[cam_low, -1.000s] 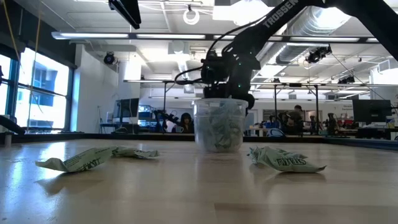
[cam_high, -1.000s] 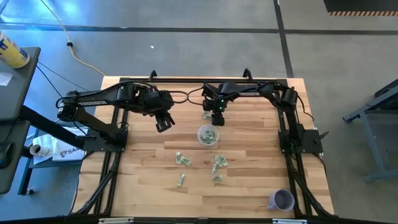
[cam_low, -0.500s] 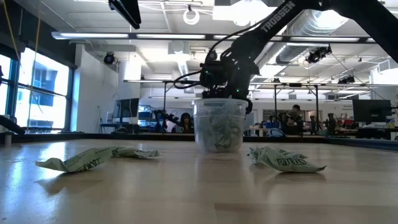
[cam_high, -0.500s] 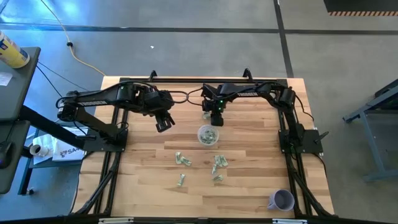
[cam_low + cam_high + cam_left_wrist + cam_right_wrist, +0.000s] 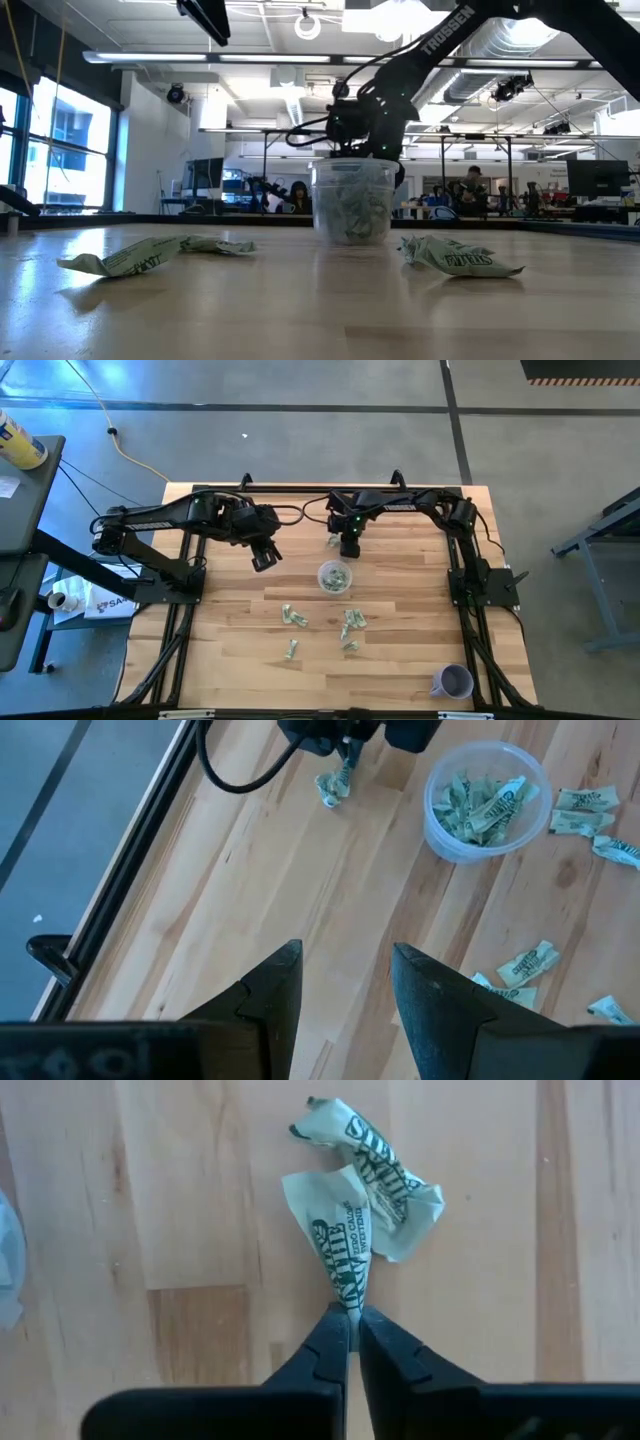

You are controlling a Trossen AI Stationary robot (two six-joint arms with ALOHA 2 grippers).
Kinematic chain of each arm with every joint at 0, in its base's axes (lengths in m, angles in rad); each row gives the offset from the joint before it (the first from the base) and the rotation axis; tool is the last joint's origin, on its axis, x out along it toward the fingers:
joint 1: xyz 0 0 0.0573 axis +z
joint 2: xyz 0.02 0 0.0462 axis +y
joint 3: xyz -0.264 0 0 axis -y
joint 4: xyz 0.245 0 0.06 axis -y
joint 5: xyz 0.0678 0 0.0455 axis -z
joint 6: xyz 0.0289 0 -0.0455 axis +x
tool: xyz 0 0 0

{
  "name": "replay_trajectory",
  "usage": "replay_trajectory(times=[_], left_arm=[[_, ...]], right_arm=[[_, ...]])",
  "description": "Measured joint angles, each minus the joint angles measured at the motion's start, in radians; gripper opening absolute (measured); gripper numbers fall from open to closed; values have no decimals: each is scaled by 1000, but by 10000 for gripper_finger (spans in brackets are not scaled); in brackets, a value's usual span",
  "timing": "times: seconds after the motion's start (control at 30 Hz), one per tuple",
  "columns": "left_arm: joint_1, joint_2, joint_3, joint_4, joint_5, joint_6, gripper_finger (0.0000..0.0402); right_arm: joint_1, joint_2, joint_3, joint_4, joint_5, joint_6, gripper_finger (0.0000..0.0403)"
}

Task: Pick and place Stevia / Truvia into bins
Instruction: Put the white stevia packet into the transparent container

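Note:
A crumpled green-and-white Stevia packet lies on the wooden table beyond the clear cup, and my right gripper stands over it, shut on its near end. The clear cup, the bin, stands upright and holds several packets. Between the cup and the table's near edge lie more loose packets. My left gripper hangs open above the table, left of the cup, with nothing between its fingers. My right gripper pinches the packet's pointed, folded end between its two fingertips. The fingers come from above, pointing steeply down. The rest of the packet lies crumpled on the table beyond the fingers.
A lavender cup stands at the table's near right corner. Two loose packets lie on either side of the clear cup in the low view. Black rails run along the table's left, right and far edges.
My right gripper has shut its fingers on the end of the packet beyond the clear cup, staying almost where it was. The packet still lies on the table.

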Motion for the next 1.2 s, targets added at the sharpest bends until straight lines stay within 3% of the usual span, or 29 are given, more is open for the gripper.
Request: replay_trajectory(times=[0.23, 0.43, 0.8, 1.07, 1.2], left_arm=[[19, 0, 0, 17, 0, 2, 188], [91, 0, 0, 64, 1, 46, 188], [248, 0, 0, 72, 107, 106, 188], [261, 0, 0, 148, 108, 98, 188], [261, 0, 0, 165, 109, 23, 188]], right_arm=[[6, -24, -3, -140, -39, 32, 6], [18, -137, -2, -173, -26, 101, 4], [84, -457, -2, -210, 107, 250, 2], [199, -611, -1, -293, 223, 352, 2], [276, -652, -1, -312, 251, 383, 1]])
